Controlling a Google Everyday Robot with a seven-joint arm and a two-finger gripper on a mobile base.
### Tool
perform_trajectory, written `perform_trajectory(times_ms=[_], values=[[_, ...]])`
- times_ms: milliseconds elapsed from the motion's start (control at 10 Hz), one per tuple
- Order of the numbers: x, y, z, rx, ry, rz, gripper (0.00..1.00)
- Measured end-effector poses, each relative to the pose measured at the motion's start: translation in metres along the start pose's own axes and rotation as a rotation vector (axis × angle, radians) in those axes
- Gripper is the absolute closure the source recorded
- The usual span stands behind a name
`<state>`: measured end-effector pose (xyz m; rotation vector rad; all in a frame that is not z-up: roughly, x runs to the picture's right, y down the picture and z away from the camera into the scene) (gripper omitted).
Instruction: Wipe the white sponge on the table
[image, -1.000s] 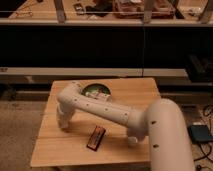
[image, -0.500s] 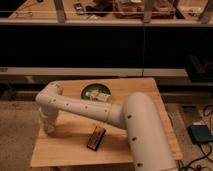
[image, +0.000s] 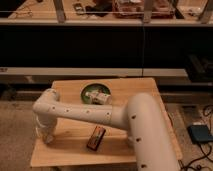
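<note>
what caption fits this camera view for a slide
Gripper lowered at the table's left edge; green bowl behind the arm.

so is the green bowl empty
No, the green bowl holds a whitish item; the tool is down at the table's left edge.

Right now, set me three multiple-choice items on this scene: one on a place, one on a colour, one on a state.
1. Where is the pincer?
A. at the table's left edge
B. over the bowl
C. off the far right side

2. What colour is the bowl?
A. red
B. green
C. blue

3. How does the dark packet lie?
A. flat on the table, untouched
B. inside the bowl
C. held up in the air

Answers: 1 A, the arm's tip points down at the left edge. 2 B, its rim shows green. 3 A, it lies on the planks near the front, apart from the arm's tip.
</note>
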<state>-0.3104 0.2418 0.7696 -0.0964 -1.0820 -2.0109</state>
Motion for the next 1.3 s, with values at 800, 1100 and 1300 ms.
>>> perform_trajectory(times_ms=[800, 1100, 1300], values=[[-0.088, 0.068, 0.003, -0.075, -0.05, 0.215, 1.0], [-0.093, 0.13, -0.023, -0.132, 0.021, 0.383, 1.0], [-0.084, 0.157, -0.039, -0.15, 0.068, 0.447, 1.0]])
